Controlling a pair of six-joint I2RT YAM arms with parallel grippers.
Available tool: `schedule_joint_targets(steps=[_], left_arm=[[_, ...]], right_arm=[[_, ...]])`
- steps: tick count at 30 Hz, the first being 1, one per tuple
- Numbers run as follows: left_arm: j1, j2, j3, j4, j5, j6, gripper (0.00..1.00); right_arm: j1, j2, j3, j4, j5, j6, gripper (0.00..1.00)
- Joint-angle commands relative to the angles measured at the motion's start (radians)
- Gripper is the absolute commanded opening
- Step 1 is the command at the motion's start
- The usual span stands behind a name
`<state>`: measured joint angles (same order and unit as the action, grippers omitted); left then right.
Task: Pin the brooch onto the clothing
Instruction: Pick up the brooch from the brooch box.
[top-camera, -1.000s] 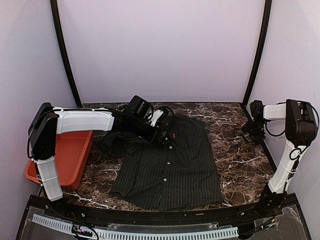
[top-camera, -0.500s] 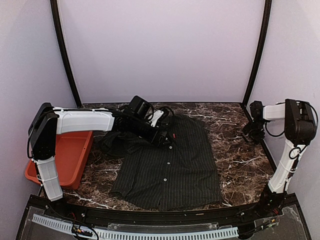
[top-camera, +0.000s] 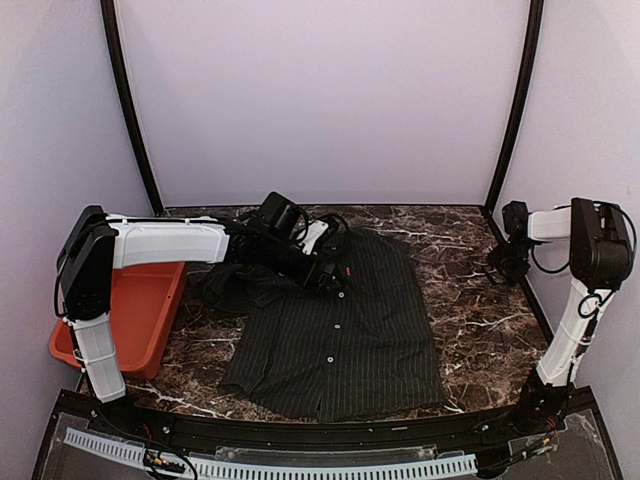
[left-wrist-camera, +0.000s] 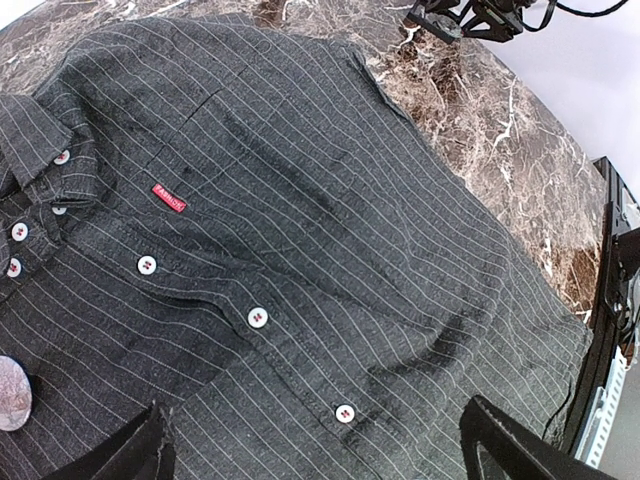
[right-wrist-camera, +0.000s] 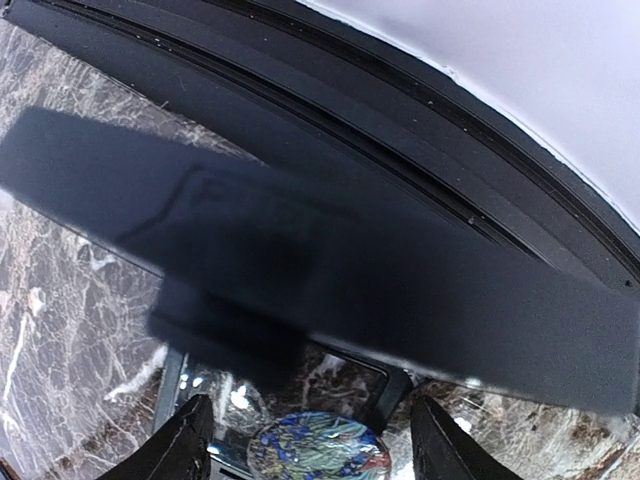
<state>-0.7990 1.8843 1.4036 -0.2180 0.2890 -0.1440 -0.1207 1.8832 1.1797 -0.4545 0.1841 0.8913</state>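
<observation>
The clothing (top-camera: 340, 330), a dark pinstriped collared shirt, lies spread on the marble table, front up. My left gripper (top-camera: 328, 276) hovers over its chest by the collar. In the left wrist view the shirt (left-wrist-camera: 330, 200) fills the frame with white buttons and a red tag (left-wrist-camera: 169, 197), and my left gripper (left-wrist-camera: 325, 452) is open and empty above the placket. My right gripper (top-camera: 502, 264) is at the table's far right edge. In the right wrist view it (right-wrist-camera: 318, 425) is open, its fingers on either side of a round blue-green brooch (right-wrist-camera: 320, 452) without touching it.
An orange tray (top-camera: 140, 310) stands at the left table edge under the left arm. A pale round disc (left-wrist-camera: 12, 395) lies on the shirt at the left edge of the left wrist view. A black frame rail (right-wrist-camera: 420, 300) runs close above the brooch.
</observation>
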Motion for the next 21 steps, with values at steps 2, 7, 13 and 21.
schedule_joint_targets(steps=[2, 7, 13, 21], left_arm=[[-0.009, -0.017, -0.008, -0.016, 0.006, -0.003, 0.99], [-0.011, -0.017, -0.006, -0.019, 0.004, -0.002, 0.99], [-0.011, -0.017, -0.003, -0.024, 0.001, 0.000, 0.99], [-0.011, -0.013, 0.000, -0.029, -0.005, 0.000, 0.99]], right_arm=[[-0.005, 0.043, -0.032, 0.029, -0.066, -0.003, 0.65], [-0.005, 0.058, -0.025, 0.019, -0.088, -0.013, 0.59], [-0.005, 0.091, 0.003, -0.021, -0.077, -0.027, 0.61], [-0.005, 0.119, 0.037, -0.079, -0.065, -0.054, 0.62]])
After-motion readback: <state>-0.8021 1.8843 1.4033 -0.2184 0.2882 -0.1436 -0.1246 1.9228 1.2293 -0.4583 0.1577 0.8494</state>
